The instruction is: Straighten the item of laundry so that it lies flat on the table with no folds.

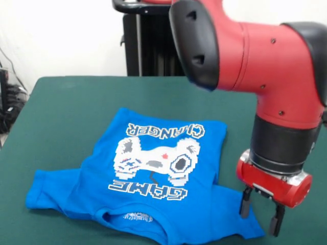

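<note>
The gripper [261, 214] hangs with fingers spread wide, empty, just above the blue T-shirt [148, 173] sleeve; the shirt's body spreads leftward across the green table [61, 107].

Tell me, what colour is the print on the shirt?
White, with small grey and red touches, on the blue shirt; only the front view shows it.

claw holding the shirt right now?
No. The claw hangs open beside the T-shirt's sleeve, its fingers gripping no cloth.
</note>
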Robot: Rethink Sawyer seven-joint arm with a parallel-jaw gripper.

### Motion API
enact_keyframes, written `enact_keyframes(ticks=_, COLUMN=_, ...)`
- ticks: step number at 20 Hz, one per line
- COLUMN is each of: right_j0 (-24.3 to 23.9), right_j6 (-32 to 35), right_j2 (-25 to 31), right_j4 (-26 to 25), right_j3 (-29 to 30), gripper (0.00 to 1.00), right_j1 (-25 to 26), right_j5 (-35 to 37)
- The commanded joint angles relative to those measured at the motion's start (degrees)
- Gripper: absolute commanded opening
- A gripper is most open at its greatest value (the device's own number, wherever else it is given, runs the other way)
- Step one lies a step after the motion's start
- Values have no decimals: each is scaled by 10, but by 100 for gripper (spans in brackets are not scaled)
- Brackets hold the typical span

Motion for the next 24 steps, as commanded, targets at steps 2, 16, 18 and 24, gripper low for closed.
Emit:
enact_keyframes(ticks=2, right_j0=-6, right_j6=-12, right_j2=83, right_j4=23, right_j3=116, gripper=100, right_j1=-7, right_j5=2)
enact_keyframes(ticks=16, right_j0=123, right_j6=143, right_j2=-144, right_j4=-10, right_j3=-5, gripper=100, right_j1=62, right_j5=-5)
enact_keyframes(ticks=18, right_j0=121, right_j6=133, right_j2=-143, right_j4=-3, right_j3=-6, gripper=100, right_j1=65, right_j5=-12)
enact_keyframes(ticks=24, right_j0=73, right_j6=44, right_j2=-56, right_j4=23, right_j3=17, gripper=100, right_j1=60, right_j5=-41)
